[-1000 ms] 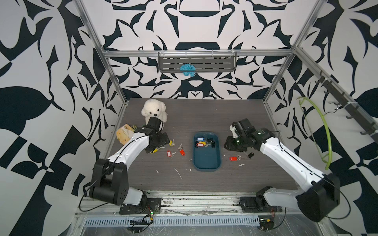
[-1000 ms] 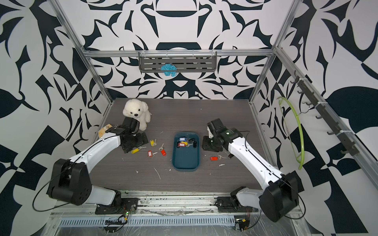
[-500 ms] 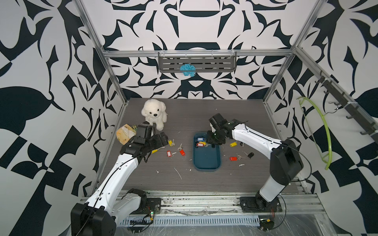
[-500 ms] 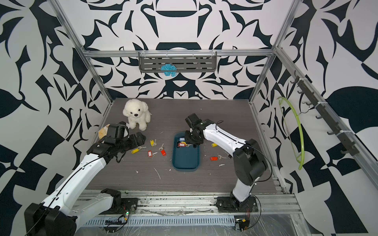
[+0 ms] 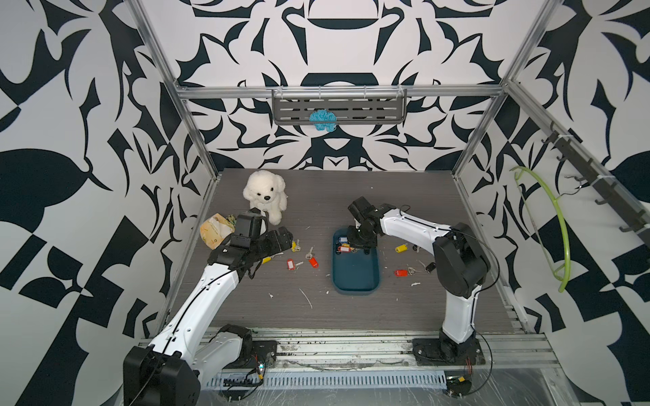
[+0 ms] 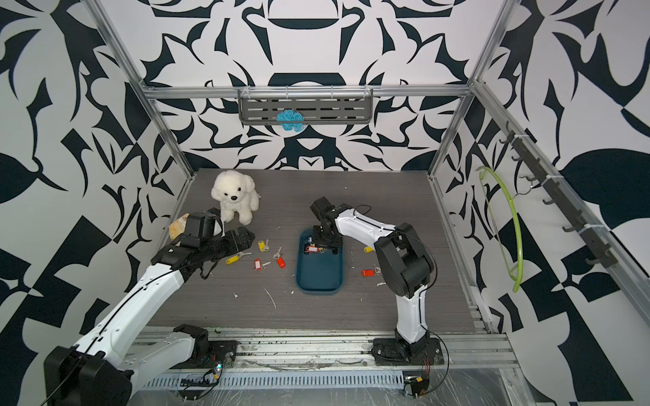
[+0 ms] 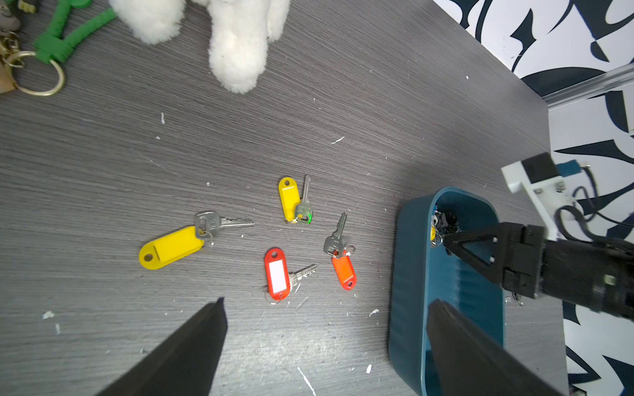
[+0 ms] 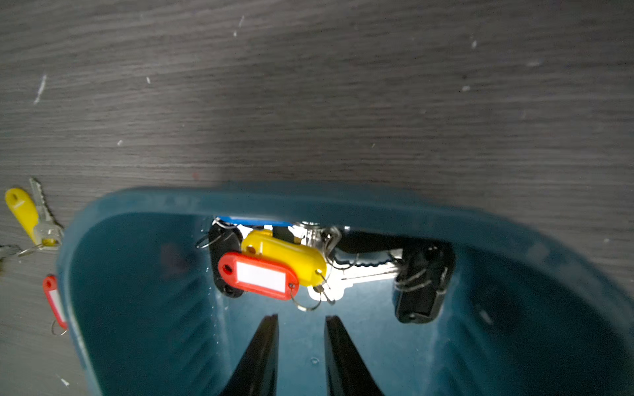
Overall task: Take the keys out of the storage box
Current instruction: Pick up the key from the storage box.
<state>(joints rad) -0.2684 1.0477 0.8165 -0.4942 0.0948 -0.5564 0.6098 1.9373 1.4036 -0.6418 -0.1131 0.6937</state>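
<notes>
The storage box [image 5: 355, 270], a dark teal tray, lies mid-table in both top views. At its far end sit a few keys [image 8: 271, 271]: a red tag, a yellow tag [image 8: 288, 253] and black fobs [image 8: 422, 291]. My right gripper [image 8: 302, 319] hangs inside the box just short of them, jaws narrowly open with nothing between. Several keys [image 7: 276, 274] lie on the table left of the box, others [image 5: 401, 249] on its right. Beside the left group my left gripper [image 7: 327, 303] hovers wide open and empty.
A white plush dog [image 5: 265, 195] sits at the back left. A yellow packet with a green-handled item [image 5: 214, 230] lies by the left arm. A grey slotted shelf [image 5: 339, 107] hangs on the back wall and a green hoop [image 5: 548, 225] on the right wall.
My right gripper has swung from the table right of the box to over the box's far end, jaws narrowing. A yellow-tagged key now lies where it stood. The left gripper has risen and turned.
</notes>
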